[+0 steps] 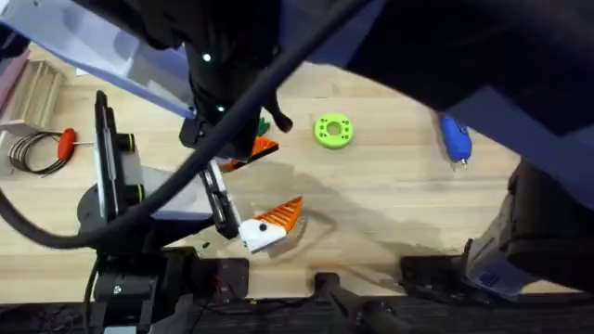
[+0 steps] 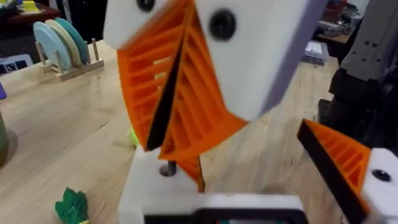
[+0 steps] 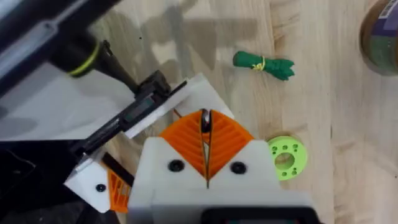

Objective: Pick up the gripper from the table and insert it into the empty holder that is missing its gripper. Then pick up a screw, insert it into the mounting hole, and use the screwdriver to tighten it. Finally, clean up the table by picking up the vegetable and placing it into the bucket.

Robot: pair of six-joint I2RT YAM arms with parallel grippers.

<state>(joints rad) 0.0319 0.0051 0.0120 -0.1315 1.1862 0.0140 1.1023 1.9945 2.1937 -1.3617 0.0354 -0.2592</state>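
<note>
My right gripper (image 3: 205, 127) is shut, its orange pads pinching a small dark screw (image 3: 204, 118) at their tips. Seen from the left wrist, the right gripper (image 2: 158, 146) hangs tip-down right over the white holder (image 2: 149, 186), where the screw (image 2: 166, 168) meets the mount. An orange piece (image 2: 194, 173) sits just behind it, mostly hidden. My left gripper (image 1: 278, 223) is open, its other orange finger (image 2: 336, 162) well apart. The blue screwdriver (image 1: 455, 137) lies at the far right. The green vegetable (image 3: 264, 64) lies on the wood, and the bucket (image 3: 380, 37) stands beyond it.
A lime-green disc (image 1: 333, 130) lies mid-table between the grippers and the screwdriver. A red-handled tool (image 1: 65, 141) and a wire coil sit at the far left. A plate rack (image 2: 62, 43) stands at the table's back. The right arm crosses dark and large above the table.
</note>
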